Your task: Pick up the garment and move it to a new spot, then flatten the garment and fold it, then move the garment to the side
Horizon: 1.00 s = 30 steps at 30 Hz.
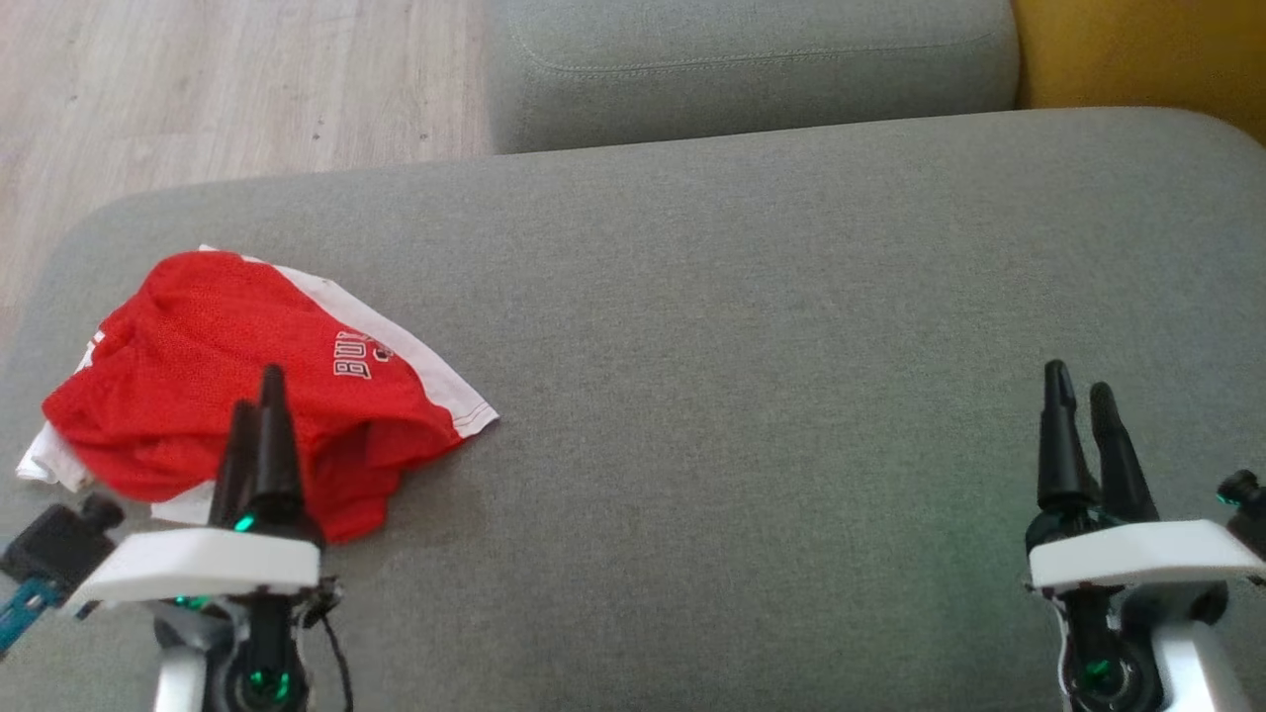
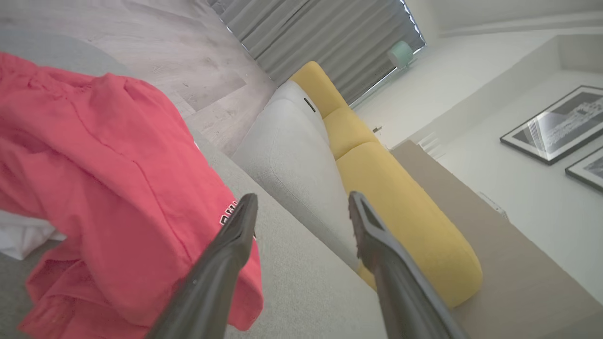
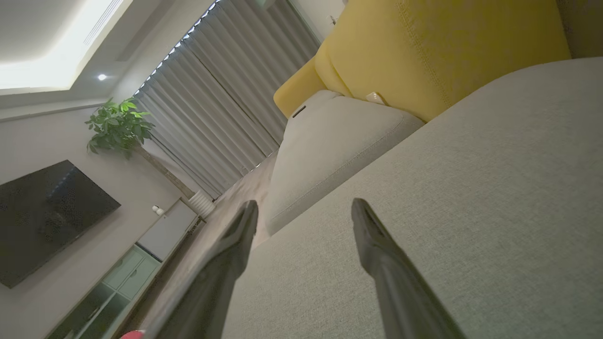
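You're facing a likely light, floppy garment (image 1: 178, 356) bunched on the sofa (image 1: 752, 346); left hand (image 1: 255, 391) and right hand (image 1: 1078, 380) are hanging spread, empty. Try pinching a raised fold.

Soft, even light; the garment (image 1: 227, 396) throws only a faint shadow on the grey cushion (image 1: 692, 396). A ceiling light strip (image 3: 52, 52) glares white, and both wrist views bend at their edges.

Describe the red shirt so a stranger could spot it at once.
Start at the big grey cushion before the robot. Near its left end lies a crumpled shirt, close by the left fingers. Bright red cloth, a white sleeve and outlined lettering set it apart from the plain grey around it.
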{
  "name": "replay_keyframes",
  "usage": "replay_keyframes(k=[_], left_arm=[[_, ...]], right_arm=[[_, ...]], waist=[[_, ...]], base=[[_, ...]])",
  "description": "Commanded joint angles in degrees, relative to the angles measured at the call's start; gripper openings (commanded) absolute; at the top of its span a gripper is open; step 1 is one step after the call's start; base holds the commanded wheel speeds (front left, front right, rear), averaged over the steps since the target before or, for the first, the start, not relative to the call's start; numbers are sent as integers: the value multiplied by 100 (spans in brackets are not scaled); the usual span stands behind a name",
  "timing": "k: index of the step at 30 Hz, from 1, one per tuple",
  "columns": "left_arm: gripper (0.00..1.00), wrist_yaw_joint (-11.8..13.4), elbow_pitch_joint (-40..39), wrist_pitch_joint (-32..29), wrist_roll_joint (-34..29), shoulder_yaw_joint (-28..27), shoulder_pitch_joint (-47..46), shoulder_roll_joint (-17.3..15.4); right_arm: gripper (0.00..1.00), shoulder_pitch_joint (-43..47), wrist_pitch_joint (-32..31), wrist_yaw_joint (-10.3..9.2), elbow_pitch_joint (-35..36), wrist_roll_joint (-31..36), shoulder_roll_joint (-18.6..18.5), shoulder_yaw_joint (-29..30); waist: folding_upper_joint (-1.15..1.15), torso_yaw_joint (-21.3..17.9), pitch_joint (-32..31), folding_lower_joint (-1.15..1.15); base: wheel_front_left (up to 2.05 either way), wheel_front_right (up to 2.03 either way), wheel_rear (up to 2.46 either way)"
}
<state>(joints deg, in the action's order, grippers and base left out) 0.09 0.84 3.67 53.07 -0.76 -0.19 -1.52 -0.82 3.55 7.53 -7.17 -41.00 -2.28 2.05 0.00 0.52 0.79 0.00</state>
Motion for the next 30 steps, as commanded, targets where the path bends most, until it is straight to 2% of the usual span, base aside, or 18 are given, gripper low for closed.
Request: replay_keyframes(k=[1, 10, 15, 30], left_arm=[[100, 24, -289, 71, -239, -24, -159, -74], [100, 113, -415, 221, -1268, 303, -156, -86], [100, 256, -380, 305, -1828, 551, -135, -176], [100, 1153, -365, 556, -3073, 1509, -205, -741]], right_arm=[[100, -285, 73, -2, 269, 222, -36, -105], [100, -287, 225, -2, 367, 1019, -39, -272], [100, -278, 309, -3, 441, 1494, -41, -325], [100, -247, 563, -3, 585, 2751, -47, -536]], waist=[[0, 2, 0, 0], [0, 5, 1, 0], [0, 12, 5, 0], [0, 30, -12, 0]], base=[[0, 0, 0], [0, 0, 0], [0, 0, 0], [0, 0, 0]])
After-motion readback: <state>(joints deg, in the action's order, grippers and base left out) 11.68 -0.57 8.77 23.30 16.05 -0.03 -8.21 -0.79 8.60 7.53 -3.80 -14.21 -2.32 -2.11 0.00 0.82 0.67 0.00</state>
